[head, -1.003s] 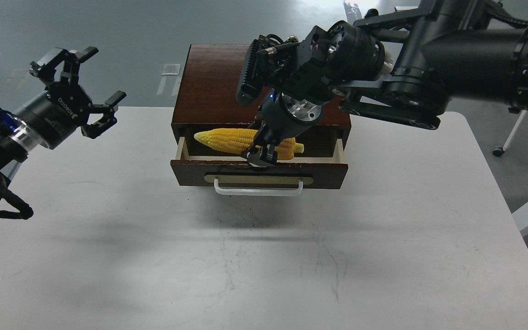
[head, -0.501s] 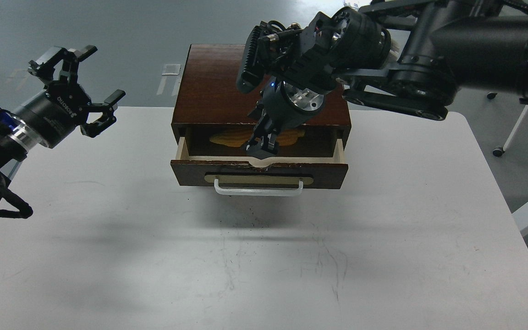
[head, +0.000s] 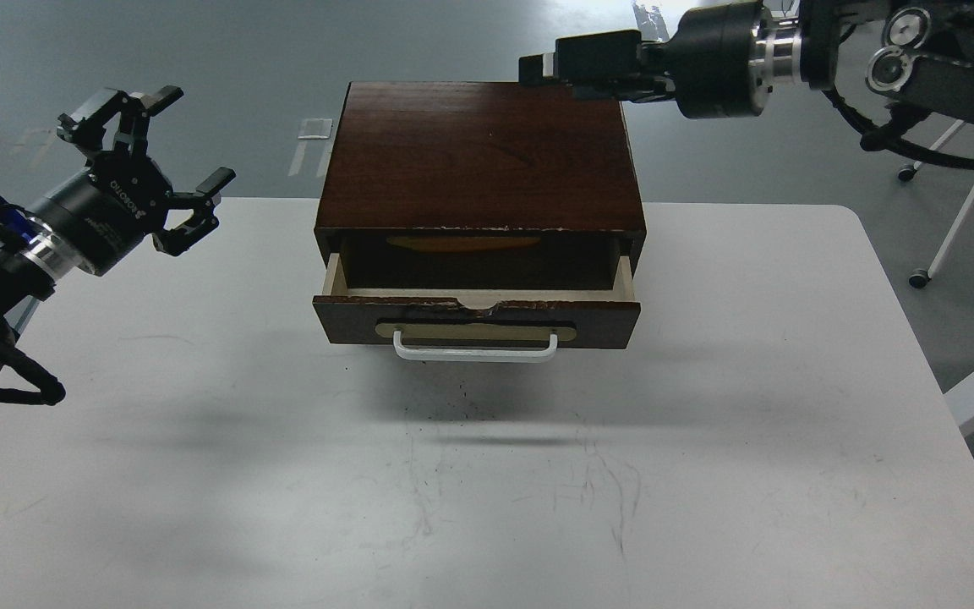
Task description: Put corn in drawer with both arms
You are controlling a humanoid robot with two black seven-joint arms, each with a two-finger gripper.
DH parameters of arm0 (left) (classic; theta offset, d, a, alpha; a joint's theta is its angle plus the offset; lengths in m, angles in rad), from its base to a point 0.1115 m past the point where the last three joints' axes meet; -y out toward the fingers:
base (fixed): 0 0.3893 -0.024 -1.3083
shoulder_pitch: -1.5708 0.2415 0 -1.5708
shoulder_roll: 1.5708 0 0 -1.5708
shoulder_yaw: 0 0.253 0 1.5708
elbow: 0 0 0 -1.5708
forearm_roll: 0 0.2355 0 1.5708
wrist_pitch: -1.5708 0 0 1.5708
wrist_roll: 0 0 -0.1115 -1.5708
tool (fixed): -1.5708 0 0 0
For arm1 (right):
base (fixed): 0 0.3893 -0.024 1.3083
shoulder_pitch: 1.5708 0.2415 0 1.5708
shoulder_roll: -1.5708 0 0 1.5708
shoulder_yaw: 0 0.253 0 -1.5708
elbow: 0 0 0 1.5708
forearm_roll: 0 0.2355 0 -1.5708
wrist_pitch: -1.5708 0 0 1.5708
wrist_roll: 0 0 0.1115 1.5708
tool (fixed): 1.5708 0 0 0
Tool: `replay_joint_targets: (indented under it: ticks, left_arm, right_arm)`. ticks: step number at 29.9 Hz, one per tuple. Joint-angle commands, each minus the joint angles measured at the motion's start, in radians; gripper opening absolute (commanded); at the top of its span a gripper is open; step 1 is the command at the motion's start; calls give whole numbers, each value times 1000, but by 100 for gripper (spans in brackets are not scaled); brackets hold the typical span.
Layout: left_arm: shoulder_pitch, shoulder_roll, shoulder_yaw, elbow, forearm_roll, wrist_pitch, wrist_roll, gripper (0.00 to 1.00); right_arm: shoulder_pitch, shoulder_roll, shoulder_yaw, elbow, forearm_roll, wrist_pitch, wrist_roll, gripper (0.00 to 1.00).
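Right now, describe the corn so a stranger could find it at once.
Start at the dark wooden box at the back of the white table. Its drawer, the one with the white bar handle, stands pulled partly open. The corn lies in shadow at the drawer's back, under the box top: a thin yellow-orange sliver, the only bright thing inside.

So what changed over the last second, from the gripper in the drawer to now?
The right gripper let go of the corn and pulled up and away to the right, above the wooden box's back edge. The corn ended deeper in the drawer, mostly hidden under the box top. The left gripper stayed open in place; the drawer stayed open.
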Motion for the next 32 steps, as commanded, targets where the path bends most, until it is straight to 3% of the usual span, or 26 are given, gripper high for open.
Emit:
replay_joint_targets:
  ticks: [1,6,15,21,32]
  left_arm:
    - [4,-6,0,0,4,0,0,99]
    - [24,-20,0,8,4,0,0,99]
    - [56,-43,0,13,5,0,0,99]
    - [75,-49,-1,14,0,0,0,99]
    - [86,-51,-15,16,2,0,0,99]
  right_arm:
    - [-188,-118,153,8,102,-1,0,95]
    - [-455,-179,345,-6,217,-10,0,95]
    - [-844,-143,641,-37,459,-15,0,96]
    - [-964,-68,700,-98,467,-15,0,98]
    - [-1016,-18,733,-98,467,-10,0,100]
